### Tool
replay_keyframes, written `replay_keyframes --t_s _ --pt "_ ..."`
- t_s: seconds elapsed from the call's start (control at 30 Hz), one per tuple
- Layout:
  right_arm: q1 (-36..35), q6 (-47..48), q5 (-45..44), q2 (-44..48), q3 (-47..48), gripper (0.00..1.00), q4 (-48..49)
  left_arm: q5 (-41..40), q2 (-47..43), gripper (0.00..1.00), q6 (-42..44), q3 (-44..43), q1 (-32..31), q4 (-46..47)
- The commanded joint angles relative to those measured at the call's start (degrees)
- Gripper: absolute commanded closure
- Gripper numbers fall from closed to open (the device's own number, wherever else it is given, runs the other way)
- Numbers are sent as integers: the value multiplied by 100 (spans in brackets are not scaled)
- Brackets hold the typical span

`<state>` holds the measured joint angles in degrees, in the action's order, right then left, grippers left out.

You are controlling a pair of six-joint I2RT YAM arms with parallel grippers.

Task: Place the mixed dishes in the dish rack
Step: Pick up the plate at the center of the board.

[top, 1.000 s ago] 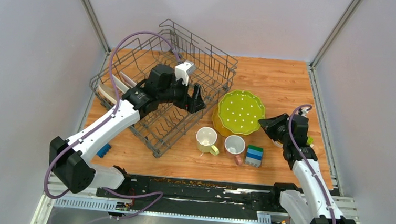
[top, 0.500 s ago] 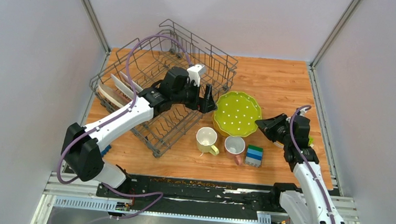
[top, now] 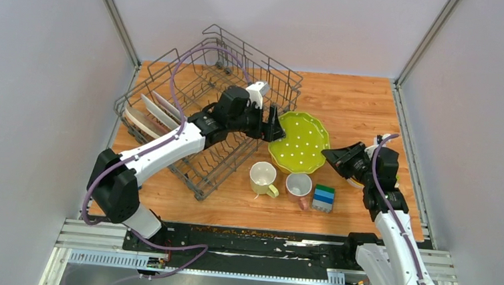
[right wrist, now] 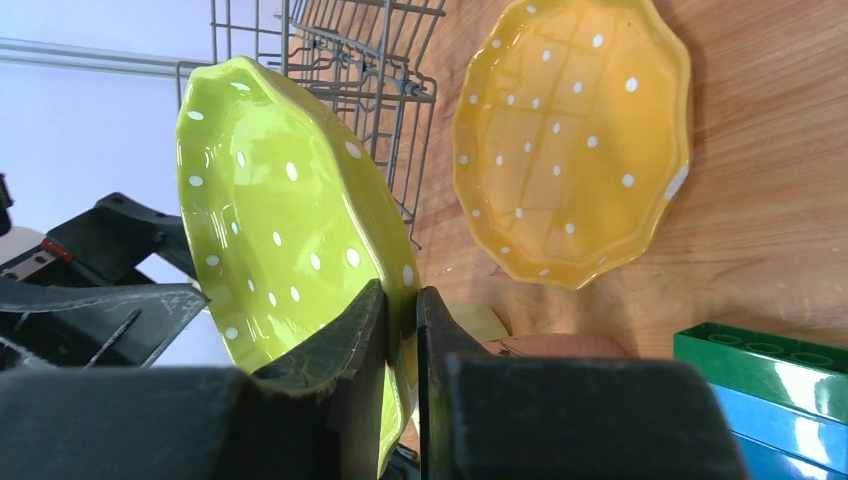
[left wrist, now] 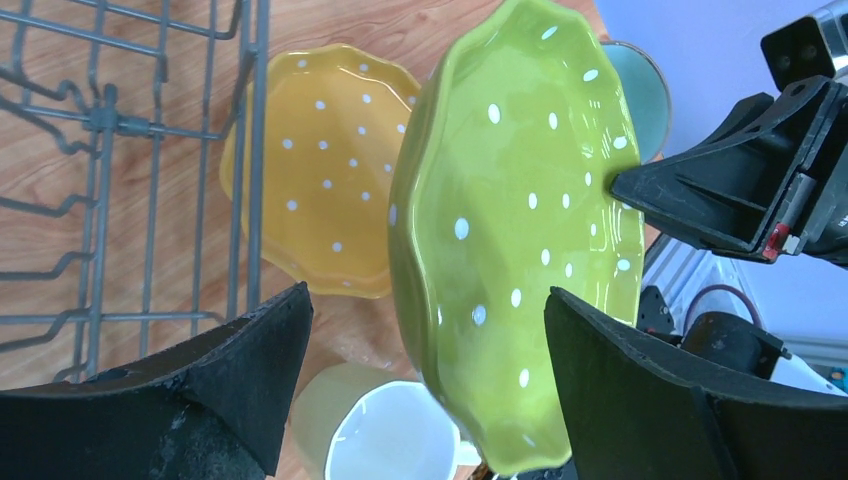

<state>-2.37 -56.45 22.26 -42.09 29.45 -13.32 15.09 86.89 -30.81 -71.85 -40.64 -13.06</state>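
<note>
Right gripper (right wrist: 401,305) is clamped on the rim of the green dotted dish (top: 300,140), fingers nearly together with only the scalloped edge between them. The dish is held up on edge and tilted, inside face toward the top camera, just beside the right wall of the dish rack (top: 267,83) and outside it. Left gripper (top: 276,124) reaches over the rack's near right corner with its jaws spread wide. In the left wrist view the dish's opposite rim sits between the two fingers (left wrist: 250,370); contact can't be told, and no grip is closed on it. The yellow-orange dotted dish (right wrist: 570,140) lies flat on the table (top: 359,103) behind the lifted one, next to the rack wall. A teal bowl (left wrist: 645,95) peeks out past the green rim, mostly hidden. Several plates (top: 147,115) stand upright in the tines at the rack's left end. The pale yellow mug (top: 262,177) and the pink mug (top: 298,185) sit upright side by side in front of the dish, close to each other, with the toy blocks (top: 324,197) stacked just right of the pink mug.
</note>
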Motion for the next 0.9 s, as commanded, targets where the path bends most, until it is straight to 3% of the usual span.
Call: replay_keyframes --t_s 0.0,0.3,0.57,0.87 --pt "26 -487 526 151 392 100 1129 257 187 12 -302 -220 -119 587" --pt "22 -485 579 37 307 100 1275 284 170 52 -328 -244 -198 679" --pt "26 -269 1032 -349 379 100 1548 259 97 97 -358 -264 -198 665" --pt "4 -41 1548 -800 561 98 1611 -410 -238 100 -383 -275 -198 515"
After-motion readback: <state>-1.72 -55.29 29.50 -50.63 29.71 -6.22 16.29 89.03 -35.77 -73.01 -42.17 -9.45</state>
